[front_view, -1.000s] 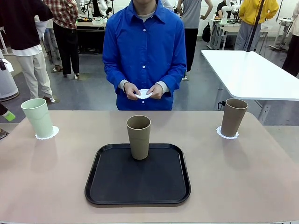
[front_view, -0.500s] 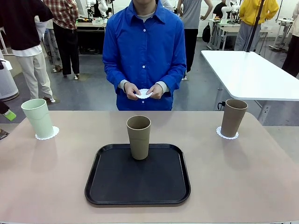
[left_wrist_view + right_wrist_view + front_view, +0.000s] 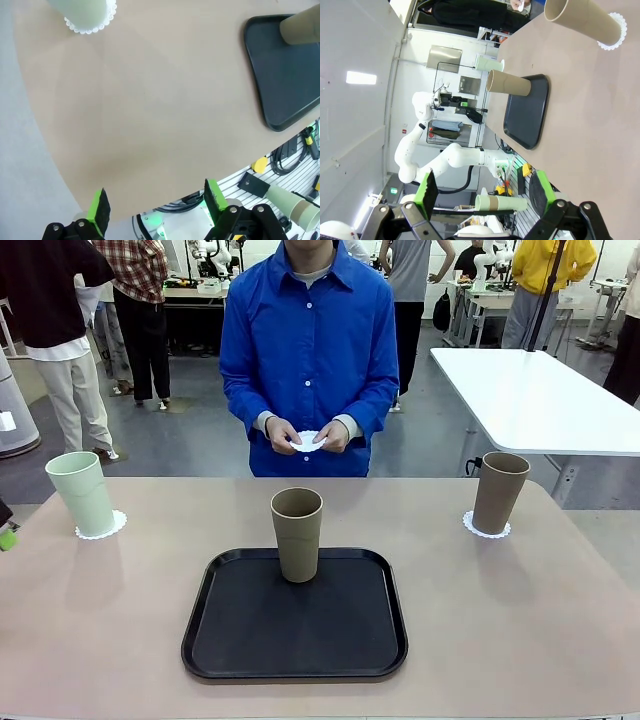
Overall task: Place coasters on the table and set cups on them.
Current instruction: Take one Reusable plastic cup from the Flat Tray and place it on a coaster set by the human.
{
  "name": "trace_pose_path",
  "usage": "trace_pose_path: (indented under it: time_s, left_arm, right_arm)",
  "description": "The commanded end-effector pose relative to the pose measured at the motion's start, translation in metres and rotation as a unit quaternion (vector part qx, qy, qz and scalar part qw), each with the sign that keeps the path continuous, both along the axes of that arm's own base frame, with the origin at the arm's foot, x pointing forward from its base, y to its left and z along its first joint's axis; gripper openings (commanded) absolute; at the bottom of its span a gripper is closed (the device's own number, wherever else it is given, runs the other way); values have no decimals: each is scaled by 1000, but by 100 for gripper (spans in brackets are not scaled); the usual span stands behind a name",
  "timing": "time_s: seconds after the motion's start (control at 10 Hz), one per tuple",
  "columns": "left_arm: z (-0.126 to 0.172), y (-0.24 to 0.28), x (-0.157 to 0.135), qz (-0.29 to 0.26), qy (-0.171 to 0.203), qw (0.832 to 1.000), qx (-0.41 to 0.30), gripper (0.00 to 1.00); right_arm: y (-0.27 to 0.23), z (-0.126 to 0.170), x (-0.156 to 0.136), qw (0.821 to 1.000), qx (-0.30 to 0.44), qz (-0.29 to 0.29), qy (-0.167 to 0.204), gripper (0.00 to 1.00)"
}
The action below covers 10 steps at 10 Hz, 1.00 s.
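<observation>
In wrist views, left hand (image 3: 156,196) and right hand (image 3: 485,181) gape empty, cups (image 3: 300,27) cropped.

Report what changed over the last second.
The robot's left hand drew back from the mint cup, sliding down the front view's left edge, empty and open. Unchanged: the person's hands hold a coaster; the mint cup and right taupe cup stand on coasters; the middle cup stands on the black tray.

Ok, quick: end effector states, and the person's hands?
Left end effector: open, empty.
Right end effector: open, empty.
Person's hands: holding a white coaster.
</observation>
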<state>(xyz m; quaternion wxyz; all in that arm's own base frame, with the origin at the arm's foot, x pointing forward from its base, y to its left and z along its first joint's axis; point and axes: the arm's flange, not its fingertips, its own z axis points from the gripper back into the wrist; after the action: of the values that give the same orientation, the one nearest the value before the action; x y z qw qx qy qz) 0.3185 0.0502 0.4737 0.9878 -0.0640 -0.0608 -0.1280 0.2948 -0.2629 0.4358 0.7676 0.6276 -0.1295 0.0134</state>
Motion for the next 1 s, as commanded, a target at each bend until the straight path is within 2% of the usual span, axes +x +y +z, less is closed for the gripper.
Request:
trace_pose_path:
  time_s: [0.0, 0.1, 0.2, 0.3, 0.4, 0.5, 0.7, 0.9]
  left_arm:
    - [-10, 0, 8, 2, 5, 1000, -3, 100]
    - [0, 0, 0, 0, 0, 1000, 0, 100]
    - [7, 21, 8, -65, 15, 989, -133, 100]
    - [18, 44, 17, -116, 4, 964, -239, 100]
    - [25, 70, 25, -156, -12, 928, -339, 100]
    - [26, 95, 37, -171, -13, 898, -405, 100]
    - [17, 148, 56, -146, -16, 860, -488, 100]
    - [-2, 199, 75, -107, 2, 829, -549, 100]
  right_arm:
    - [1, 0, -2, 1000, 3, 2, 4, 100]
    - [1, 0, -2, 1000, 3, 2, 4, 100]
    - [1, 0, -2, 1000, 3, 2, 4, 100]
    - [1, 0, -2, 1000, 3, 2, 4, 100]
    - [1, 0, -2, 1000, 3, 2, 4, 100]
    - [1, 0, -2, 1000, 3, 2, 4, 100]
    - [1, 0, -2, 1000, 3, 2, 4, 100]
    - [1, 0, -2, 1000, 3, 2, 4, 100]
